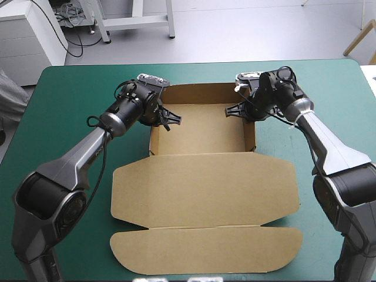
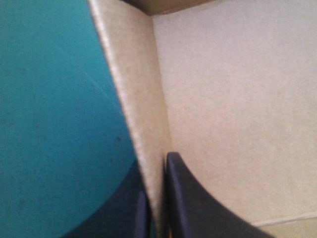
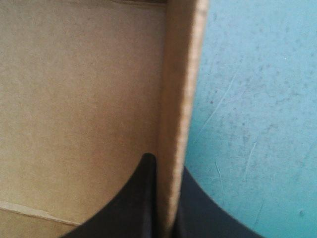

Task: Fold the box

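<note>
Box sits on the teal-green worktop, directly between the two claws. The tray part is formed, with the far wall and both side walls standing. The lid lies flat behind the claws, on the robot's side.

Left claw: narrow, pinching the left wall. One black finger is inside the tray, the other outside over the worktop. The wall runs straight ahead of the claw to the far corner and looks slightly bowed.

Right claw: narrow as well, clamped on the right wall. The tray floor is beside its inner finger and bare worktop beside its outer one.

Pose: both arms reach forward from the near corners with the forearms angled inward. The wrists are turned so the claws face each other across the tray. Each grips near the middle of its wall.

Step in hand, as I read it: setting the side walls square.

To do it well:
- Squeeze evenly on both sides.
- Press the walls upright against the floor crease rather than pulling outward, which could spring the far corners.
- Work down each wall in short bites and take out the bow on the left.
- Don't lift; the tray should stay flat on the worktop.
</note>
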Available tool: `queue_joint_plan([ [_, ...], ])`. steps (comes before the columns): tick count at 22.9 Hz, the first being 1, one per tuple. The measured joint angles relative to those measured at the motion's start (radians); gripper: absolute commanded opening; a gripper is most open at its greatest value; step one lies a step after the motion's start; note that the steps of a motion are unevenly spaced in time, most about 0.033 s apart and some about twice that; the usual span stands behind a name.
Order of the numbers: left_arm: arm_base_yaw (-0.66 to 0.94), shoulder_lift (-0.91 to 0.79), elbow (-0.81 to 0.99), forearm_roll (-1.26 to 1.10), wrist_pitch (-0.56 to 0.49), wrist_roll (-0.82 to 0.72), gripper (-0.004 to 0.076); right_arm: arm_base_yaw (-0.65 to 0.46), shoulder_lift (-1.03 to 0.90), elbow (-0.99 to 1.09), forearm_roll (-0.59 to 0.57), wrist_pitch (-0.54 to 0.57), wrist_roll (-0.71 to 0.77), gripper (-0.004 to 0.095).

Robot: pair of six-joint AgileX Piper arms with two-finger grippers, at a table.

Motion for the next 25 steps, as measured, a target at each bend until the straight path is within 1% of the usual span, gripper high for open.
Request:
queue_joint_plan([
  [3,0.016,0.027,-0.012,-0.043,0.002,0.044,0.0007,0.000,0.004,0.000,-0.005,0.020,-0.003,-0.0019],
  [7,0.016,0.037,-0.019,-0.053,0.002,0.055,0.0018,0.000,0.005,0.000,-0.005,0.034,-0.008,-0.0019],
  [8,0.016,0.038,-0.019,-0.054,0.002,0.056,0.0040,0.000,0.005,0.000,-0.005,0.039,-0.011,-0.0019],
  [10,0.016,0.040,-0.019,-0.054,0.001,0.062,0.0108,0.000,0.005,0.000,-0.005,0.045,-0.020,-0.0019],
  [13,0.016,0.047,-0.018,-0.054,0.020,0.079,0.0279,0.000,0.005,0.000,-0.005,0.057,-0.036,0.0034],
  [14,0.016,0.051,-0.016,-0.057,0.030,0.085,0.0349,0.000,0.005,0.000,-0.005,0.064,-0.042,0.0095],
  [15,0.016,0.053,-0.012,-0.060,0.032,0.091,0.0475,0.000,0.005,0.000,-0.004,0.073,-0.053,0.0231],
  [16,0.015,0.055,-0.010,-0.066,0.040,0.098,0.0522,0.000,0.005,0.000,0.006,0.085,-0.085,0.0325],
  [17,0.013,0.055,-0.009,-0.068,0.047,0.101,0.0572,0.002,0.005,0.000,0.020,0.094,-0.105,0.0534],
  [18,0.012,0.055,-0.009,-0.069,0.051,0.103,0.0573,0.005,0.005,0.000,0.036,0.111,-0.143,0.0634],
  [19,0.012,0.052,-0.009,-0.069,0.051,0.103,0.0573,0.005,0.005,0.000,0.042,0.118,-0.151,0.0775],
  [21,0.012,0.039,-0.009,-0.069,0.049,0.104,0.0573,0.006,0.005,0.000,0.048,0.123,-0.159,0.0851],
  [23,0.011,0.011,-0.009,-0.054,0.052,0.115,0.0573,0.006,0.005,0.000,0.036,0.123,-0.150,0.0850],
  [25,0.010,-0.055,-0.009,-0.015,0.060,0.126,0.0573,0.006,-0.006,-0.001,0.015,0.119,-0.144,0.0850],
])
